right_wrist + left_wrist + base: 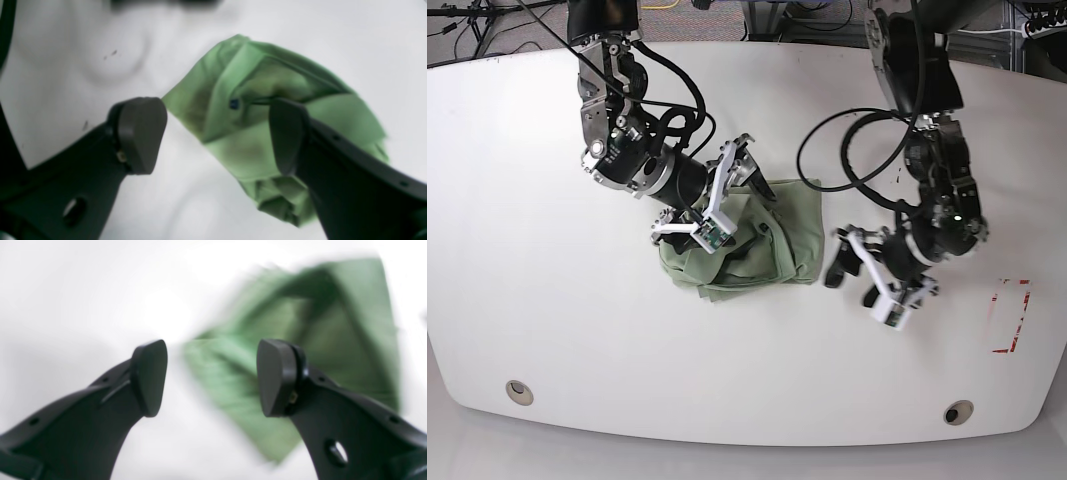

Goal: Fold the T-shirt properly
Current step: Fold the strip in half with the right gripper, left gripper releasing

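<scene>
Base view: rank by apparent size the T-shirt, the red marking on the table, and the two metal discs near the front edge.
1. T-shirt, a crumpled heap, clearly largest.
2. Red marking, an outlined rectangle near the table's edge.
3. Left disc and right disc: they look alike, so unranked.

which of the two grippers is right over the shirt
The right gripper, on the base view's left, hangs open directly above the T-shirt. The left gripper is open too, but off to the side over bare table.

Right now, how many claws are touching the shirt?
0. Left claw is open over bare table beside the T-shirt; right claw hovers open above it. Contact underneath may be hidden.
</scene>
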You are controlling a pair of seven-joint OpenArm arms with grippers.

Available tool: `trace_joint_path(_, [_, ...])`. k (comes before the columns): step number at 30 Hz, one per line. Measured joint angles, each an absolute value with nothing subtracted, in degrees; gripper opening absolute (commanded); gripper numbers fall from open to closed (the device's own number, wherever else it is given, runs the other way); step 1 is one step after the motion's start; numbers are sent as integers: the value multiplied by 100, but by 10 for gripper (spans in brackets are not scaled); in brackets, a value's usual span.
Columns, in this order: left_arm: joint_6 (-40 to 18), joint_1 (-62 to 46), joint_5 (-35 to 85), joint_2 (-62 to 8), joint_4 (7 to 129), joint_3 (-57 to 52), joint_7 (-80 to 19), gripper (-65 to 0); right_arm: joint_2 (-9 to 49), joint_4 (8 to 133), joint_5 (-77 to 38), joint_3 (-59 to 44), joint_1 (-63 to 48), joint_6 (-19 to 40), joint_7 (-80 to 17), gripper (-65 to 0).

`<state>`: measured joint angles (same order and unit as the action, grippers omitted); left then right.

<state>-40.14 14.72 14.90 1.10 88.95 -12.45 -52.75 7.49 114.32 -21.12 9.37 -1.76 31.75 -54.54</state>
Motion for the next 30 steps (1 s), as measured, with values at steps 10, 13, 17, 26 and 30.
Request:
trace_joint_path(10, [-3951,1658,1422,-733,8930,-2204,-5312,-251,1031,11279,-266,1922,-169,3212,-4786,-171])
trace_joint_path(13, [-3970,1623,1428,-926,8932,-2213,-5310,-251,1039,11050,471,2152,-158,3240,-4510,-171])
trace_joint_path(17, [-3975,1511,1450,-1118,8934,-2226,-5306,-251,1031,10575,1041,2333,-126,3286,-4088,-206])
trace_joint_path(26, [-3994,1127,1444,-1190,8943,-2239,-5336,-251,1070,9966,1232,2281,51,3284,-3660,-634])
trace_joint_path(30, [-3994,1111,1520,-1184,8949,-2235,-5262,-251,1072,9972,1232,2285,69,3280,-3629,-633])
